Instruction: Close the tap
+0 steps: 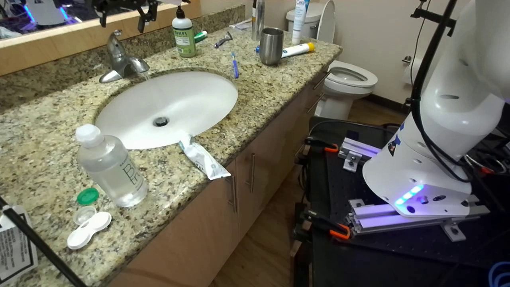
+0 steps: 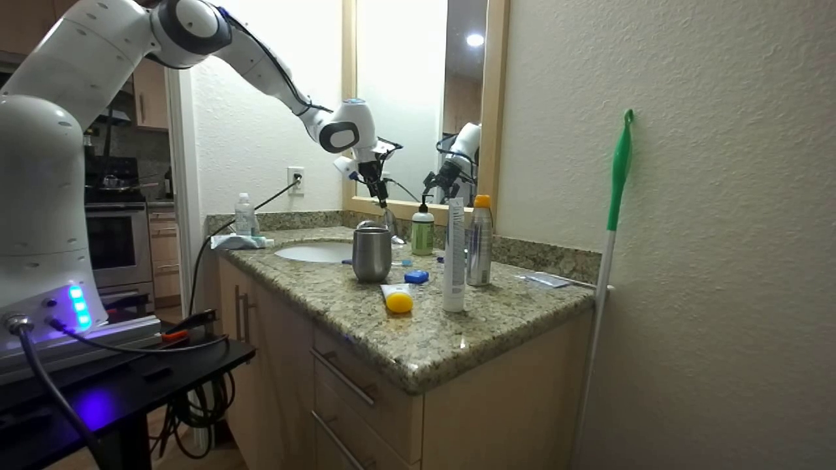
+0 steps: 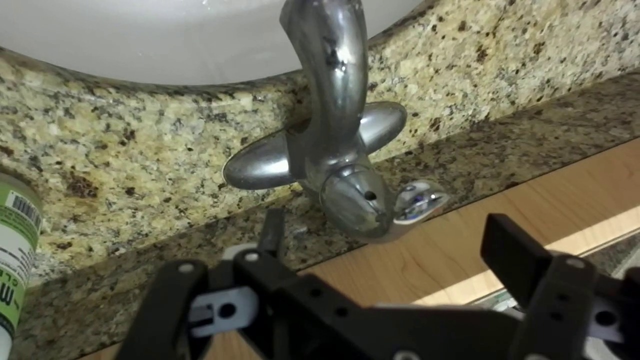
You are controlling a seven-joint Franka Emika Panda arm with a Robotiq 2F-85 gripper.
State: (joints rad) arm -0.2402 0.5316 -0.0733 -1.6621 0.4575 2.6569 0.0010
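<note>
The chrome tap (image 1: 121,59) stands at the back rim of the white oval sink (image 1: 199,101). No water runs from its spout. In the wrist view the tap (image 3: 337,110) fills the upper middle, with its handle (image 3: 419,202) spreading to the left and right. My gripper (image 3: 387,225) is open and empty, its fingers wide apart on either side of the handle and not visibly touching it. In an exterior view the gripper (image 1: 122,24) hangs just above the tap. In an exterior view the tap (image 2: 390,225) is partly hidden behind the steel cup (image 2: 372,254).
A green soap bottle (image 1: 184,38) stands beside the tap, also at the left edge of the wrist view (image 3: 17,250). The wooden mirror frame (image 3: 450,250) and granite backsplash lie close behind the tap. A clear bottle (image 1: 113,171) and toothpaste tube (image 1: 203,159) are at the front.
</note>
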